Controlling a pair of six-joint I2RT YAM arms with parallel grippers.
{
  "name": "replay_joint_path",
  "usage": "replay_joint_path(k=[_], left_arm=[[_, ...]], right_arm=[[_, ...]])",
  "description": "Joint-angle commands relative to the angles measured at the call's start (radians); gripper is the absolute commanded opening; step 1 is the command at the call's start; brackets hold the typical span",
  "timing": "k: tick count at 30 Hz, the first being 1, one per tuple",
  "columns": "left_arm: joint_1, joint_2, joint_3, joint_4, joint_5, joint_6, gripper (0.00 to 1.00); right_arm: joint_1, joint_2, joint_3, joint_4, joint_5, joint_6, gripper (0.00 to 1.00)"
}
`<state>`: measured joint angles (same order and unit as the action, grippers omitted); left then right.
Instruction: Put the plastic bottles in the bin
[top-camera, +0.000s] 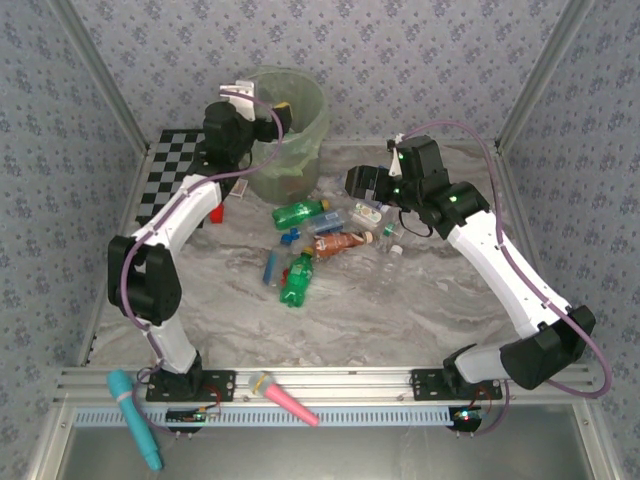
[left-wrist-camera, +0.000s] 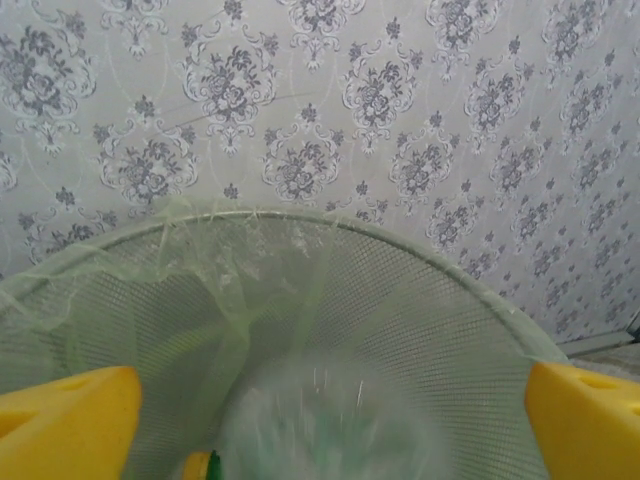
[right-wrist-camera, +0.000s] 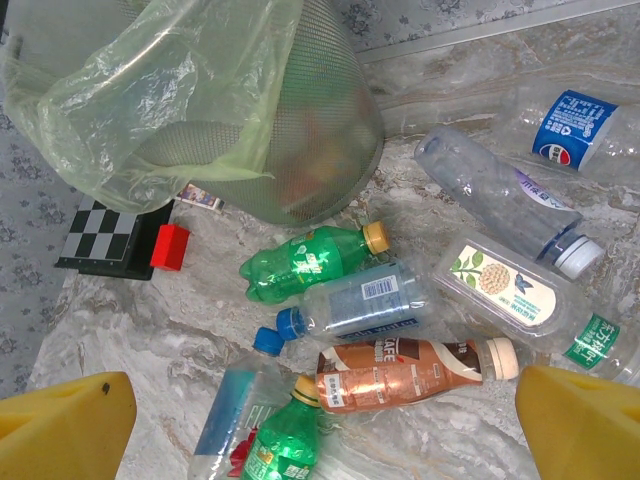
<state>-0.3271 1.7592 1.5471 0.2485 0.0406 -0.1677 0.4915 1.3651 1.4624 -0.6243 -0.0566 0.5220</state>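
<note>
bin (right-wrist-camera: 325, 130): see-through grey, fine mesh texture on the wall
bag (right-wrist-camera: 150, 90): thin clear-green plastic film, crinkled, glossy in the folds
green bottle (right-wrist-camera: 305, 262): glossy translucent plastic, printed label wrap
brown bottle (right-wrist-camera: 400, 372): glossy printed sleeve, smooth cream plastic cap
clear bottle (right-wrist-camera: 490, 190): transparent plastic, dented and crumpled, shiny
tabletop (right-wrist-camera: 150, 310): marble-patterned surface, smooth, slight sheen
chessboard (right-wrist-camera: 100, 235): flat printed board, matt
fingers (right-wrist-camera: 65, 425): yellow plastic, matt, smooth
arms (top-camera: 500, 262): white glossy shells, black matt joints
frame (top-camera: 370, 382): bare ribbed metal, dull silver
pink tool (top-camera: 285, 398): smooth plastic look, soft sheen
wall (left-wrist-camera: 300, 100): patterned wallpaper, matt
</note>
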Motion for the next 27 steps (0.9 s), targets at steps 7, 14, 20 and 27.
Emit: replay_joint_path(k=[7, 14, 20, 27], left_arm=[[0.003, -0.071, 0.024, -0.055, 0.008, -0.003, 1.00], [0.003, -0.072, 0.080, -0.158, 0.014, -0.022, 1.00], [0.000, -0.091, 0.096, -0.243, 0.070, -0.067, 1.00], [-0.064, -0.126, 0.099, -0.387, 0.083, -0.063, 1.00]], right_arm=[[-0.004, -0.003, 0.010, -0.006, 0.003, -0.013, 0.99], [-0.004, -0.016, -0.009, -0.010, 0.013, -0.005, 0.99], [-0.038, -0.025, -0.050, -0.032, -0.004, 0.028, 0.99], [-0.104, -0.009, -0.105, -0.088, -0.007, 0.074, 0.99]])
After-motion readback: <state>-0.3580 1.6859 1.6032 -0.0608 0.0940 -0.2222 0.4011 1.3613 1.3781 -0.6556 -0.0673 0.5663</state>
